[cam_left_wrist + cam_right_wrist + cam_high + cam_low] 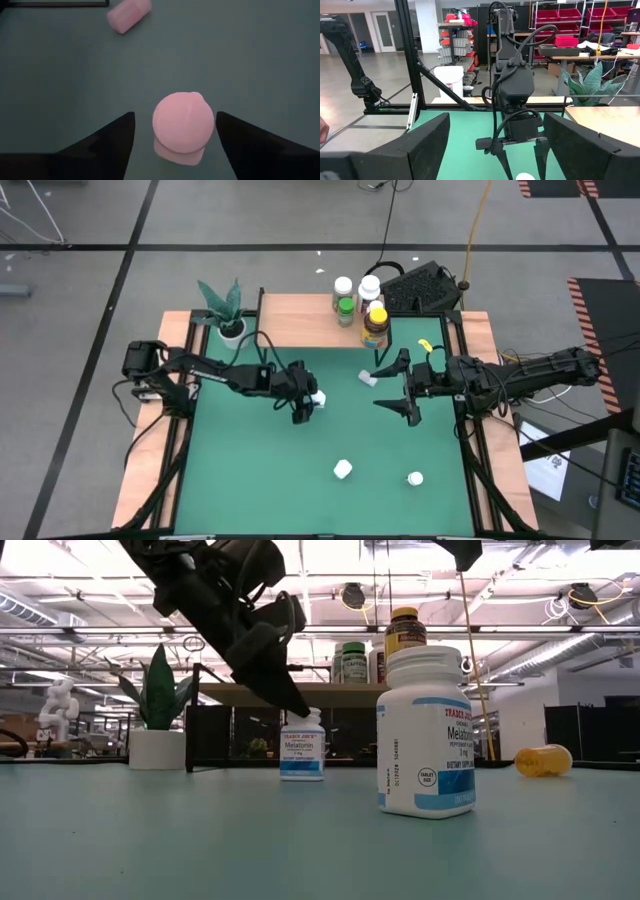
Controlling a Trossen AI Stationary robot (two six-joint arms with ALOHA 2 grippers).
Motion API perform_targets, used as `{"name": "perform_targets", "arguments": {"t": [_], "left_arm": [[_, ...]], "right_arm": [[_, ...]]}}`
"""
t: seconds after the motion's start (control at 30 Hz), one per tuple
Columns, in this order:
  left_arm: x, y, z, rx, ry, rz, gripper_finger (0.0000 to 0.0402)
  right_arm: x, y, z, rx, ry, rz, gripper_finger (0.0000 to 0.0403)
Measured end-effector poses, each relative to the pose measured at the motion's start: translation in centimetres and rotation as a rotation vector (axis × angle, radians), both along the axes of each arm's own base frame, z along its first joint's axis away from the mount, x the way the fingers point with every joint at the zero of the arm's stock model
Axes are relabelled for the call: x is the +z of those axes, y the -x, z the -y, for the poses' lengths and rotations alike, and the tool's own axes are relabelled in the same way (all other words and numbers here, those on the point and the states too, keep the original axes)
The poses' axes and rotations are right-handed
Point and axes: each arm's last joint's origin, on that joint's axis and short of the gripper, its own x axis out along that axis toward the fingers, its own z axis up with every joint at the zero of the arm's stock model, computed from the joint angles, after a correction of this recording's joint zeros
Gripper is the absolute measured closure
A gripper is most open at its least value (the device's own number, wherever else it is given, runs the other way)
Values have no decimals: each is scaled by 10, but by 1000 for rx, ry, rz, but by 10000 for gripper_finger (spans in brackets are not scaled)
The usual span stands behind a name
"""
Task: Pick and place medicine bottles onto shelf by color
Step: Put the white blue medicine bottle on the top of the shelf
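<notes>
A white bottle (318, 397) is straddled by the spread-fingered left gripper (305, 402), untouched; bare mat (250, 470) is seen around. The right gripper (405, 388) is held spread, empty.

Near white bottle (425, 732), low view: red "TRADER JOE'S" heading, "DIETARY SUPPLEMENT" lower down, a small round seal; remaining print too fine to read. Farther white bottle (302, 751): "TRADER JOE'S", "Melatonin". Labels on the shelf bottles not legible.
</notes>
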Motion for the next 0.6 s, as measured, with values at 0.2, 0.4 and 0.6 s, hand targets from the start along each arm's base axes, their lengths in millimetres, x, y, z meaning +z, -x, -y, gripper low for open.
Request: {"name": "perform_targets", "arguments": {"t": [0.2, 0.4, 0.6], "left_arm": [[-12, -4, 1, -40, 21, -25, 150], [-26, -11, 3, -88, 4, -31, 151], [-24, -10, 3, -94, -2, -31, 154]], "right_arm": [[0, 0, 0, 0, 0, 1, 89], [-1, 0, 0, 0, 0, -3, 89], [-1, -1, 0, 0, 1, -9, 90]]}}
